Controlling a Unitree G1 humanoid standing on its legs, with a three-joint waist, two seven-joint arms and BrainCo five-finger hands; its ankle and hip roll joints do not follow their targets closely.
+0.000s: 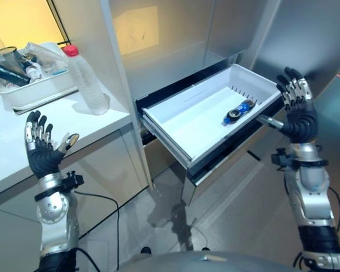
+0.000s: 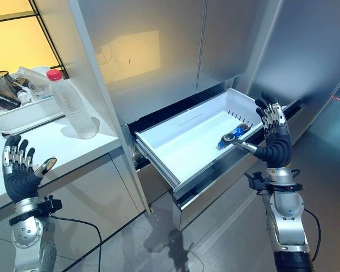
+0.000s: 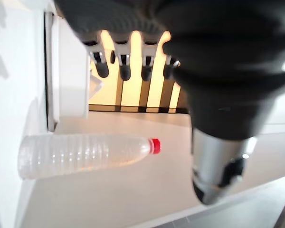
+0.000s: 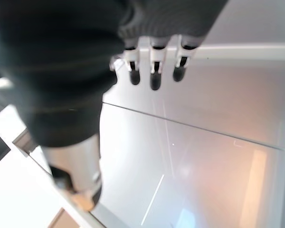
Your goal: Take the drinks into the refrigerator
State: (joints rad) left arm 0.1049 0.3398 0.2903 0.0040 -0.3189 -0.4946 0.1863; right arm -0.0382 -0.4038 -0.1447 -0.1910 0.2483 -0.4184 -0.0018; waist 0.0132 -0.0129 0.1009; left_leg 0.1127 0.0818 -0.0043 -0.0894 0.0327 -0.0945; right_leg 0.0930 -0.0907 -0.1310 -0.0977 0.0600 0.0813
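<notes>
On the white worktop (image 1: 22, 141) stands one clear water bottle (image 1: 88, 85) with a red cap, upright, long axis vertical, cap up, just beside a white tray (image 1: 37, 90) of mixed items. One white refrigerator drawer (image 1: 181, 122) is pulled out; one dark drink bottle with a blue label lies flat on its floor near the right wall, long axis running diagonally toward the drawer's back right corner. Left hand (image 1: 42, 148) raised before the worktop edge, fingers spread wide, empty. Right hand (image 1: 297, 110) raised beside the drawer's right end, fingers straight and wide, empty.

Two bottles (image 1: 89, 82) (one clear, one dark with a blue label).
</notes>
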